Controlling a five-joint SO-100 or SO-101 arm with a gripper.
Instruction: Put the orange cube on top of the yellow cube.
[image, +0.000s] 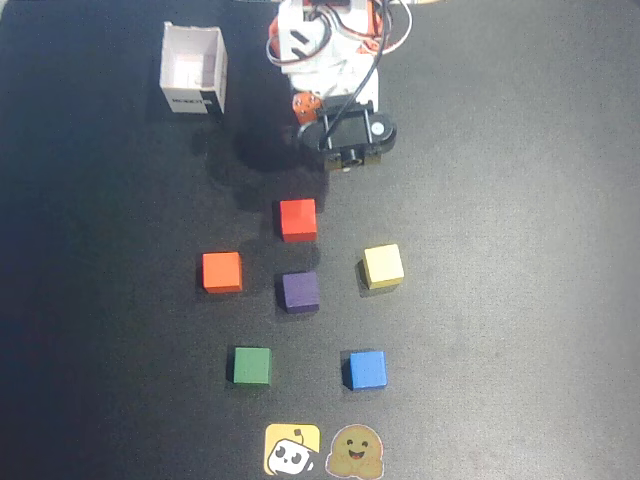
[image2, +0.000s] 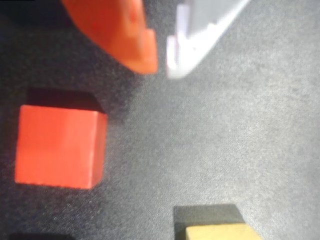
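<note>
The orange cube sits on the black mat, left of the purple cube. The yellow cube sits to the right of the purple cube, and its top edge shows at the bottom of the wrist view. My gripper hovers near the arm base, behind the red cube and well away from both cubes. In the wrist view the gripper has its orange and white fingers nearly touching, with nothing between them. The orange cube is out of the wrist view.
A red cube lies just in front of the gripper and fills the left of the wrist view. Purple, green and blue cubes lie further forward. A white box stands at the back left. Two stickers lie at the front edge.
</note>
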